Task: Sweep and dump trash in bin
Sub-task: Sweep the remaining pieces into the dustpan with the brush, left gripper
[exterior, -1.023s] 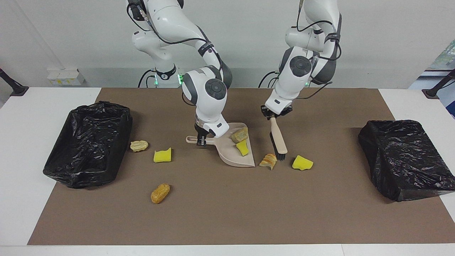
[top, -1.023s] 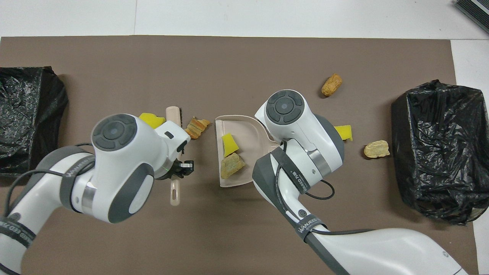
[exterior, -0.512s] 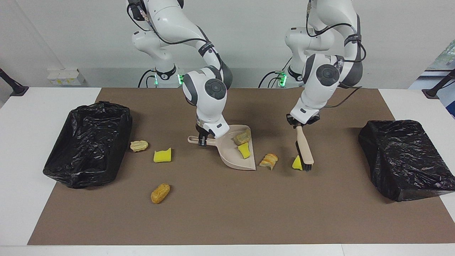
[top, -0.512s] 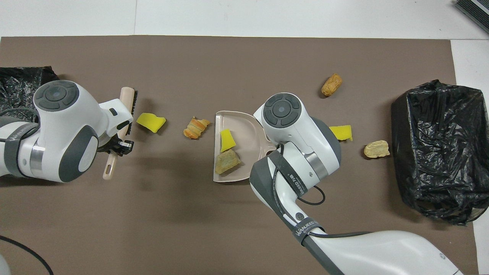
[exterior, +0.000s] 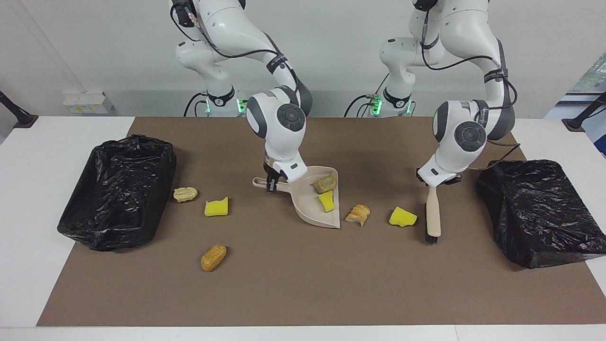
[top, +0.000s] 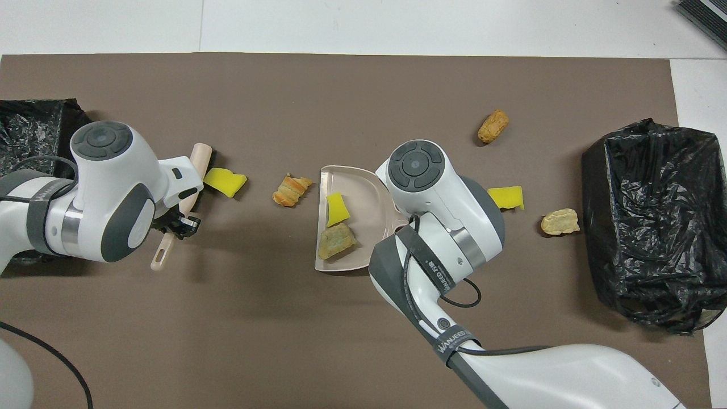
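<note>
A brown mat (exterior: 303, 284) covers a white table (exterior: 28, 199) before a pale wall, with a black-lined bin (exterior: 116, 192) at the right arm's end and another black-lined bin (exterior: 537, 210) at the left arm's end. The left gripper (exterior: 434, 182) is clamped on the handle of the brush (exterior: 432, 213); since a second ago it has swung from the middle of the mat out toward the left arm's bin, so the bristles now sit just beside the yellow sponge chunk (exterior: 403, 217), on the side toward that bin, where before they stood between it and the striped crust (exterior: 358, 214). In the overhead view the brush (top: 190, 176) touches that chunk (top: 225, 182) from its nine o'clock. The right gripper (exterior: 271, 183) stays closed on the handle of the dustpan (exterior: 310, 203), which has barely shifted and is tilted with its open lip toward the striped crust. Two scraps lie in the pan: a yellow sponge wedge (exterior: 326, 201) and a greenish-tan crusty lump (exterior: 325, 183) at its twelve o'clock in the facing view. The striped crust is golden with brown ridges, just off the pan's lip at three o'clock. Toward the right arm's bin lie a yellow sponge block (exterior: 216, 207), a pale wrinkled lump (exterior: 185, 193) at its ten o'clock, and a golden-brown roll (exterior: 213, 257) farther from the robots.
</note>
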